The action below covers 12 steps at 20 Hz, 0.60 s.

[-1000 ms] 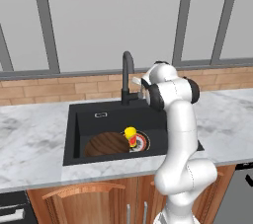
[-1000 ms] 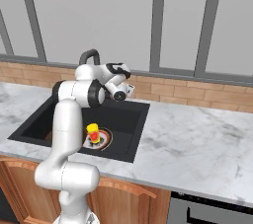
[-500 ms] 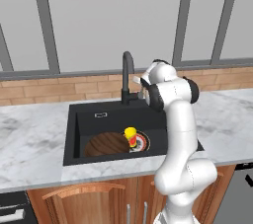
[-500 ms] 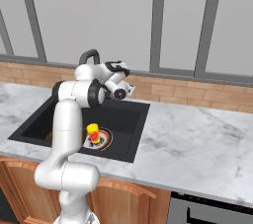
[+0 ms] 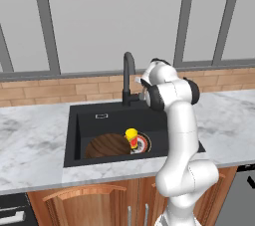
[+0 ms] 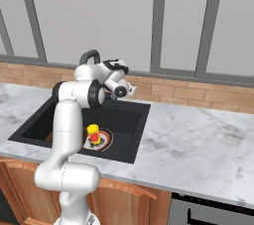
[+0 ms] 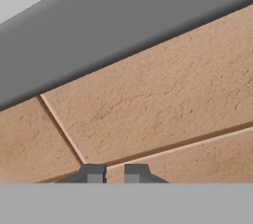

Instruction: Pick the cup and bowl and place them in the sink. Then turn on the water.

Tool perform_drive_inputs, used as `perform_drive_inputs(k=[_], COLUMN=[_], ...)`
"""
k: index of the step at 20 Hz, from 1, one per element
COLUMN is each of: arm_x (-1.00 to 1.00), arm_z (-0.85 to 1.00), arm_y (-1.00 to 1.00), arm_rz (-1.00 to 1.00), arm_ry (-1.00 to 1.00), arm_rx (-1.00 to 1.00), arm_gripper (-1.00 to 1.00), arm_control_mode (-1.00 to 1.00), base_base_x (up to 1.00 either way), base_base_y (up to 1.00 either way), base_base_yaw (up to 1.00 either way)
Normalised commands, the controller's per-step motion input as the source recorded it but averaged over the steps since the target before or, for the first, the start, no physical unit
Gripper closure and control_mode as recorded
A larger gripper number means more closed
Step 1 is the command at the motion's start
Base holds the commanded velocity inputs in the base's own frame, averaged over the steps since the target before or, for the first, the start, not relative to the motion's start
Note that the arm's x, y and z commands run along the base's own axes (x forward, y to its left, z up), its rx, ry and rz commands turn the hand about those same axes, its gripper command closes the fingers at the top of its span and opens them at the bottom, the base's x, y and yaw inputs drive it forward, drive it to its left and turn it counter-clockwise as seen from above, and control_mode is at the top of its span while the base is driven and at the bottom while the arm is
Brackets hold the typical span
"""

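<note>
The yellow cup [image 5: 131, 137] [image 6: 93, 133] stands upright in the black sink [image 5: 79, 120] [image 6: 134, 120], on the red-and-white plate. The brown wooden bowl [image 5: 107, 145] lies on the basin floor, touching the cup's left side. My hand [image 5: 146, 87] [image 6: 120, 81] is raised behind the basin, just right of the black faucet [image 5: 128, 75] [image 6: 89, 56] and pointing at the brick wall. My gripper [image 7: 113, 173] is slightly open with nothing between its tips. No water is running from the spout.
The tan brick backsplash [image 7: 163, 114] and the grey window sill [image 7: 123, 25] are very close in front of the hand. Marble counter [image 5: 35, 135] [image 6: 198, 135] runs on both sides of the sink. Wooden cabinets [image 5: 84, 202] are below.
The hand has shifted only slightly beside the faucet. Cup and bowl have not moved.
</note>
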Motion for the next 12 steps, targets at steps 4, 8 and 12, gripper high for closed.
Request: perform_drive_inputs(k=[4, 8, 12], arm_x=[0.23, 0.21, 0.13], arm_z=[-0.51, -0.55, -0.65], arm_y=[-0.7, -0.71, -0.75], arm_rz=[0.0, 0.0, -0.01], arm_ry=[0.04, 0.01, 0.0], arm_rx=[0.0, 0.03, 0.07], arm_gripper=[1.0, 1.0, 1.0], arm_control_mode=[-1.0, -1.0, -1.0], base_base_x=[0.0, 0.0, 0.0], base_base_y=[0.0, 0.0, 0.0], base_base_yaw=[0.0, 0.0, 0.0])
